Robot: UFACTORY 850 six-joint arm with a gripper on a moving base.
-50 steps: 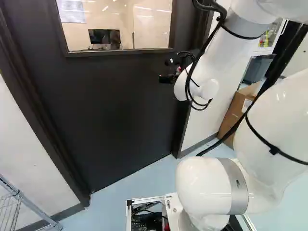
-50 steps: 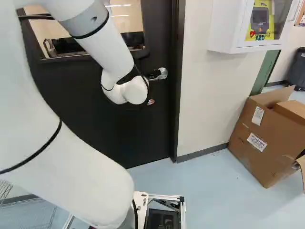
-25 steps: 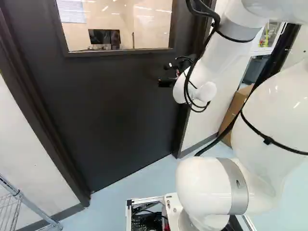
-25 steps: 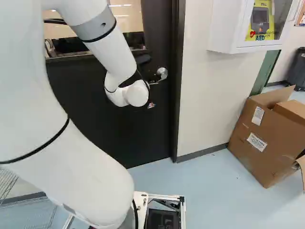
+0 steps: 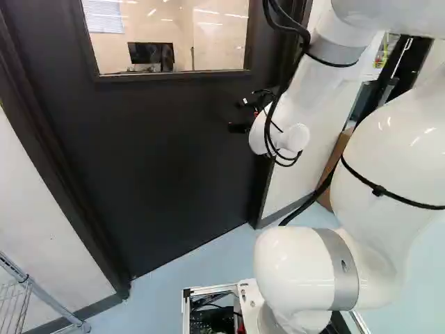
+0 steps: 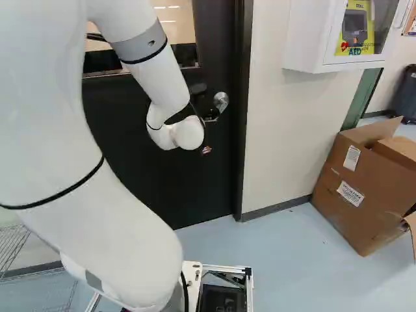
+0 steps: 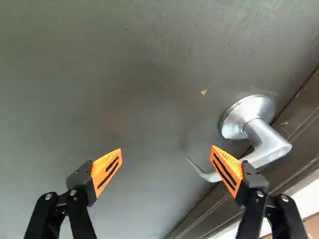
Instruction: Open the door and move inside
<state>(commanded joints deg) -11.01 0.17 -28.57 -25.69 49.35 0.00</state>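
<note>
While the door looks shut, the step in hand seems to be reaching the lever handle near its right edge; the gripper, fingers wide apart, should likely shift right and press down. One finger partly hides the lever handle; contact is unclear.

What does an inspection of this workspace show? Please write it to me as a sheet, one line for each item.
Surface: pale blue floor.
Job's things: dark door, apparently shut; metal lever handle near its edge.
Clutter: opened cardboard box on the floor.
Gripper: open, gripping nothing; one finger overlaps the handle, contact unclear.
Cables: black, looping along the arm.
Surroundings: white wall cabinet, wire rack.
</note>
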